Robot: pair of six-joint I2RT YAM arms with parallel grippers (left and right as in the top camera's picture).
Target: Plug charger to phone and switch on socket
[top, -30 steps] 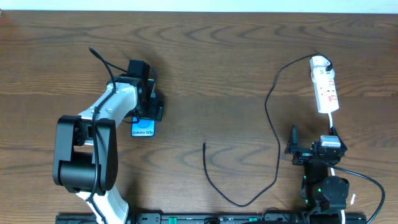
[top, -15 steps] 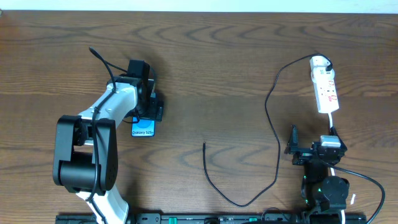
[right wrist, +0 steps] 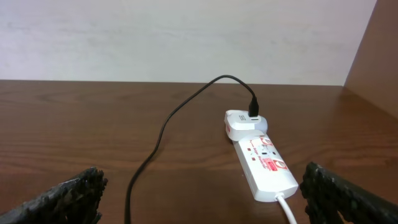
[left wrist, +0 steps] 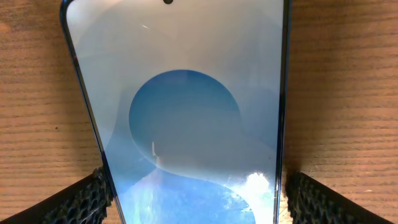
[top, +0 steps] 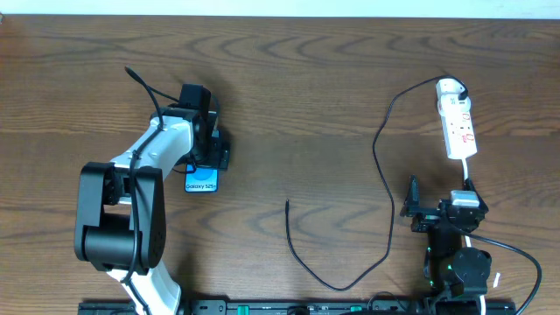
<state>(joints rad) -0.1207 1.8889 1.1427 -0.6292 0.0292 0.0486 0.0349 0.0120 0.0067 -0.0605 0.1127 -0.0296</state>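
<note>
- From overhead, we see a small, black-edged rectangular phone (top: 201, 182) with a light-blue screen and white lettering. It lies flat on the brown wooden table (top: 306, 79), left of centre.
- The left gripper (top: 206, 159) hangs right over the phone's far part, so only the near end of the phone shows.
- A narrow white plastic socket (top: 458, 122) with red marks lies at the far right, with its long side running near to far.
- The charger (top: 385, 175), a long thin black cable, is plugged in at the socket's far end. It loops left and then toward us, and its small free tip (top: 287, 203) rests on bare wood near the table's middle, well apart from the phone.
- The right gripper (top: 440, 194) sits just near of the socket with its jaws spread.
- In the left wrist view, the phone (left wrist: 186, 112) fills the picture, showing a round blue shape on pale blue.
- The left gripper (left wrist: 193, 199) straddles the phone, with one black ribbed pad (left wrist: 81, 199) at each long edge. The pads look to be right against the phone, but we cannot tell whether they press on it.
- In the right wrist view, the socket (right wrist: 264, 165) lies ahead and to the right. A white cord (right wrist: 287, 208) leaves its near end, and the charger (right wrist: 168, 124) has its black plug in a white adapter at the far end.
- The right gripper (right wrist: 199, 205) is released. Its pads (right wrist: 62, 199) stand wide apart with only wood between them, and it stops short of the socket.
</note>
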